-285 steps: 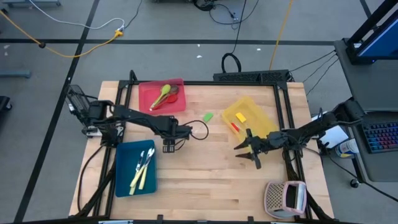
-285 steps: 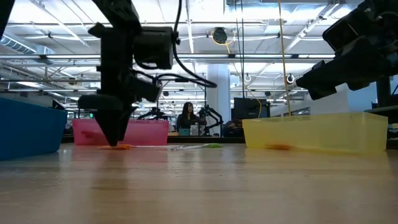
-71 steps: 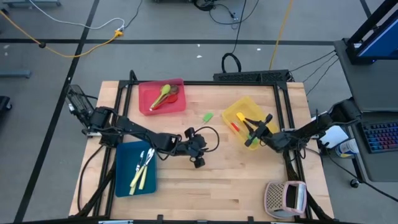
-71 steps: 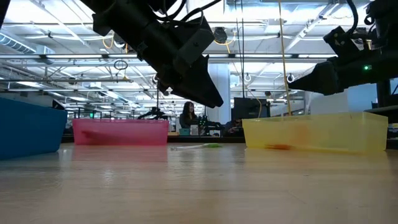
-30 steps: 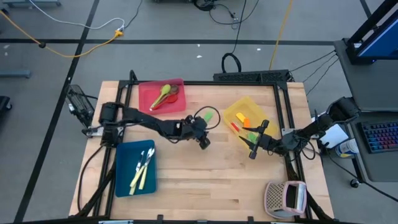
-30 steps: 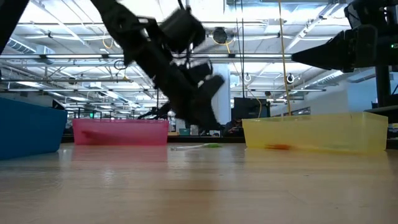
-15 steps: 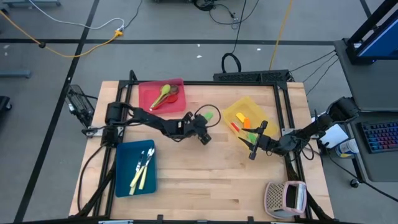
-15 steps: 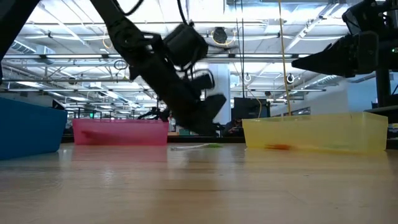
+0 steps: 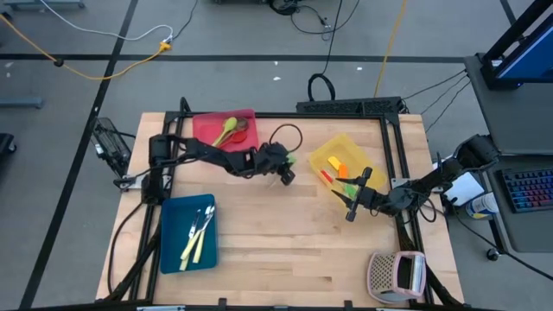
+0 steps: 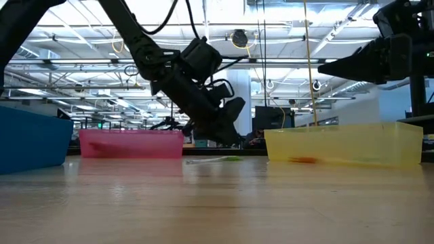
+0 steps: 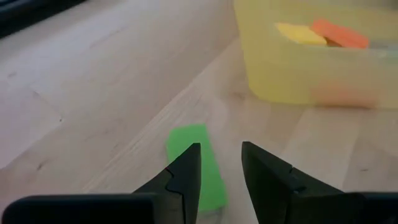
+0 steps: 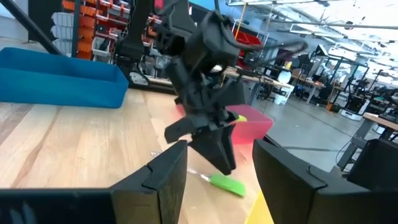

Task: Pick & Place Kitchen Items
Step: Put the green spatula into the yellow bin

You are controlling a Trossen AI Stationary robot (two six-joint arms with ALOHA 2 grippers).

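Mostly sorted: on your counter [image 9: 285, 250], spatulas sit in the yellow tray [image 9: 370, 173]. Left gripper [image 11: 219, 165] hangs over the stray green spatula [image 11: 196, 165] between trays, jaws open to straddle it. Right gripper [image 9: 347, 210] waits above the yellow tray, jaws open, empty.

A grey floor [image 9: 86, 95] crossed by dark tape lines surrounded the wooden table [image 9: 285, 250], with a yellow cable [image 9: 130, 60] trailing across it. Beyond the table stretched a workshop hall under ceiling lights [image 10: 285, 30], where a person [image 10: 204, 129] sat among desks.
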